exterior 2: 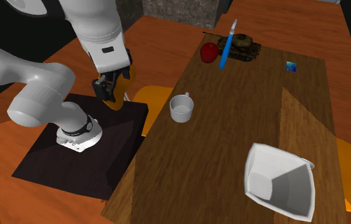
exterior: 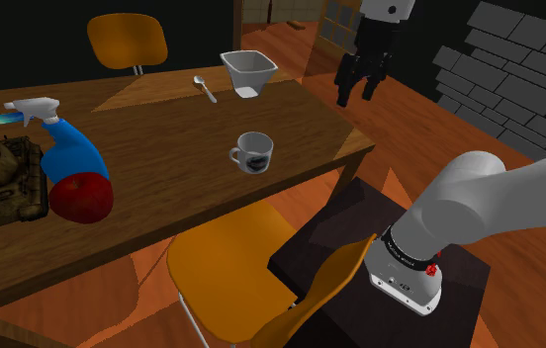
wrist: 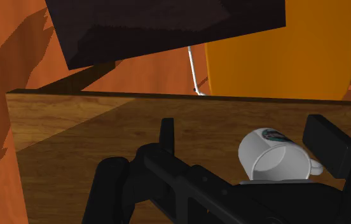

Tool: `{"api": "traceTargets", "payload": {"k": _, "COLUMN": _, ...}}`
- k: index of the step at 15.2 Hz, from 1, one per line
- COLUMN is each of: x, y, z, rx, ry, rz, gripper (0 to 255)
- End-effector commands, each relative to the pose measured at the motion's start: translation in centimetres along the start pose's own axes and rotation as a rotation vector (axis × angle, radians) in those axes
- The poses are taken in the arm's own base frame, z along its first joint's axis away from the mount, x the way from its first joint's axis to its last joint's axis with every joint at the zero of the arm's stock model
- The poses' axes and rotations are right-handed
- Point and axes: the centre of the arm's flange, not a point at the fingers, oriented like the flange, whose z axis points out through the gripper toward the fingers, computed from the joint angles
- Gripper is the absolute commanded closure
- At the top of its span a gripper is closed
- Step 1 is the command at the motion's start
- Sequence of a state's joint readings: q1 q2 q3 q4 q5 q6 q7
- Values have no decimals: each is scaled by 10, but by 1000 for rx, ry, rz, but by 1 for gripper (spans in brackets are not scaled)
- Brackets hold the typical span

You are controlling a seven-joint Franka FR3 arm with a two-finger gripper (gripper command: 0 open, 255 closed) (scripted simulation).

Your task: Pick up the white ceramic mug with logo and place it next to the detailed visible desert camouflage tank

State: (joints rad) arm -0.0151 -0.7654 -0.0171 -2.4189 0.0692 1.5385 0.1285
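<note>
Gripper (exterior: 356, 96) released and empty, raised well apart from the white mug (exterior: 252, 152).
The mug stands upright mid-way along the wooden table (exterior: 162, 119), well apart from the desert-camouflage tank (exterior: 4, 178), which sits beside a blue spray bottle (exterior: 63, 150) and a red apple (exterior: 81, 198). The shoulder view shows the mug's dark logo; the second exterior view looks into its hollow.

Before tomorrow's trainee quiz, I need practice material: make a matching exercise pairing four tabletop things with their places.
1 white mug with dark logo
2 white square bowl
3 desert-camouflage toy tank
4 blue spray bottle with white trigger

A between tank and red apple
B beside the small spoon
C upright, apart from the rest
D shoulder view's far left

Pairs: 1-C, 2-B, 3-D, 4-A
</note>
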Motion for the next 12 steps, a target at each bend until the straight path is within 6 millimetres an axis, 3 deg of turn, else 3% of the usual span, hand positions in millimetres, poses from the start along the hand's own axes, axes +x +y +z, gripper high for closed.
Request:
{"api": "traceTargets", "payload": {"k": 1, "x": 0, "y": 0, "z": 0, "rx": 0, "ry": 0, "rz": 0, "gripper": 0}}
{"api": "traceTargets", "payload": {"k": 12, "x": 95, "y": -49, "z": 93, "rx": -1, "ry": 36, "rz": 60, "gripper": 0}}
